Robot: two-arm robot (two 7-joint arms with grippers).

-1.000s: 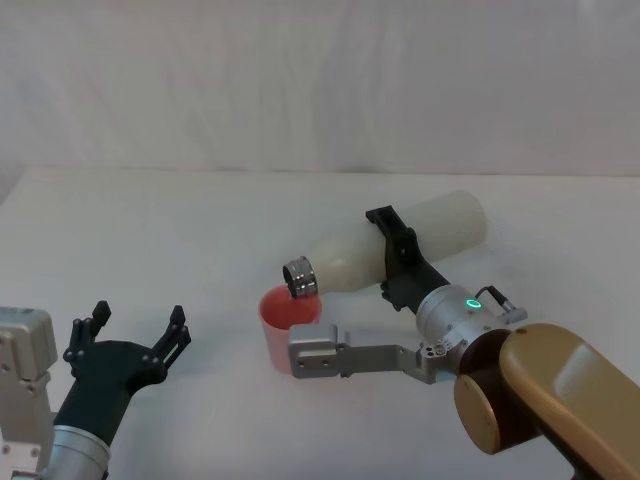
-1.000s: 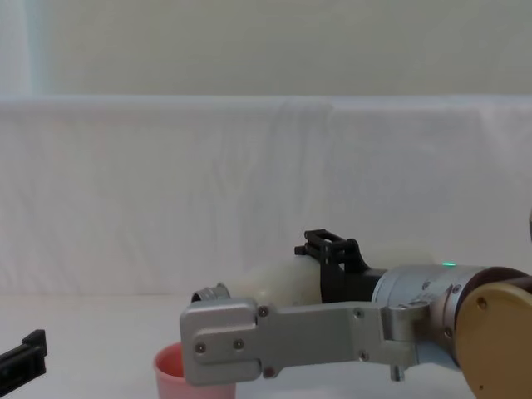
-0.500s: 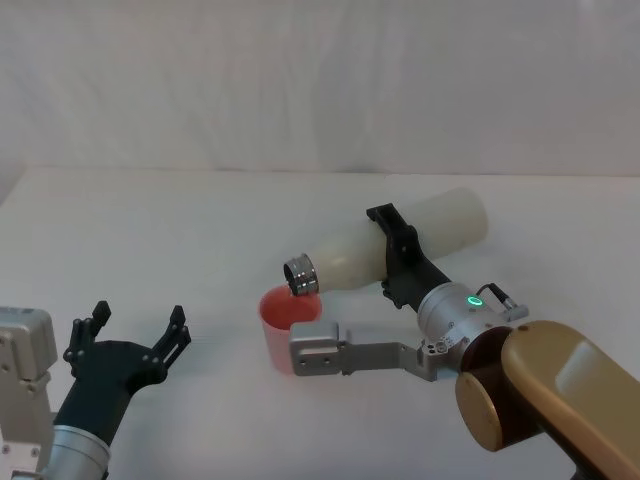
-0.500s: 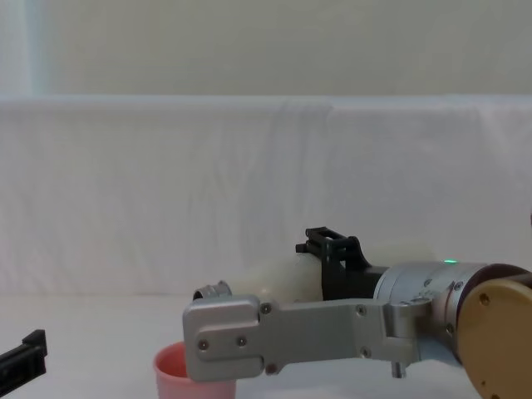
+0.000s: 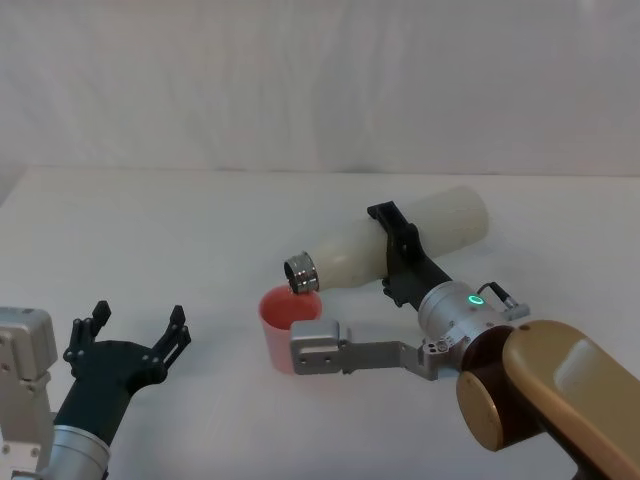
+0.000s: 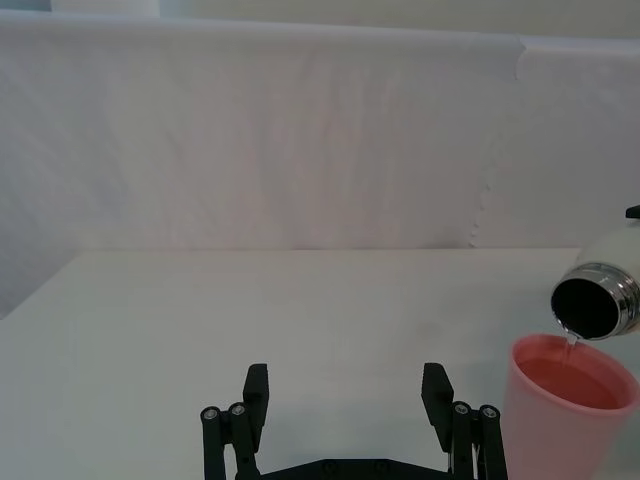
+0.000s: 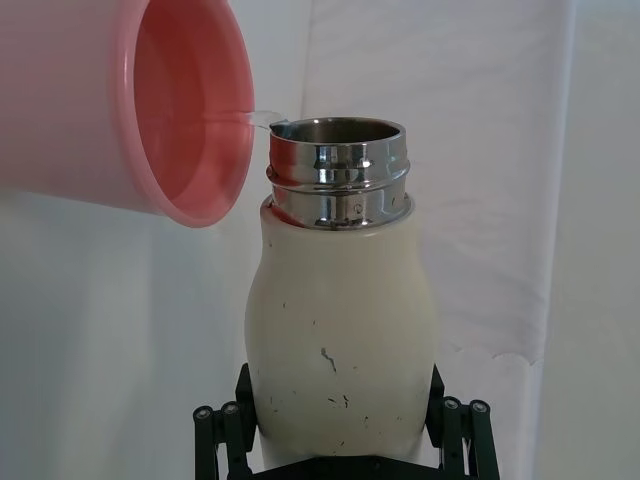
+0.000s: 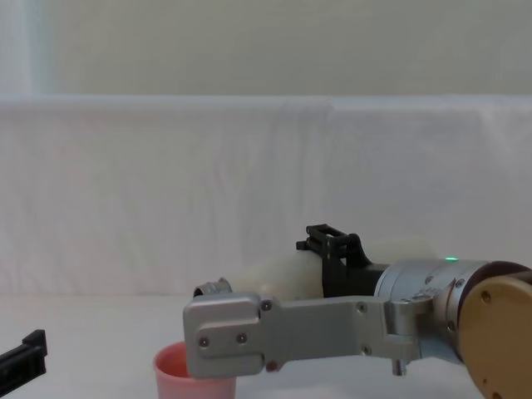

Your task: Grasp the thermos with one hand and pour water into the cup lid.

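The cream-white thermos lies tipped nearly flat in the air, its steel neck angled down over the pink cup lid on the white table. A thin stream of water runs from the neck into the cup lid; the same stream shows in the left wrist view between thermos and cup lid. My right gripper is shut on the thermos body. My left gripper rests open at the near left, well apart from the cup lid.
The white table stretches left and back, ending at a white draped backdrop. My right arm's grey wrist block sits just in front of the cup lid.
The thermos has shifted very slightly in the right gripper's hold while staying tilted over the cup lid. The left arm has not moved.
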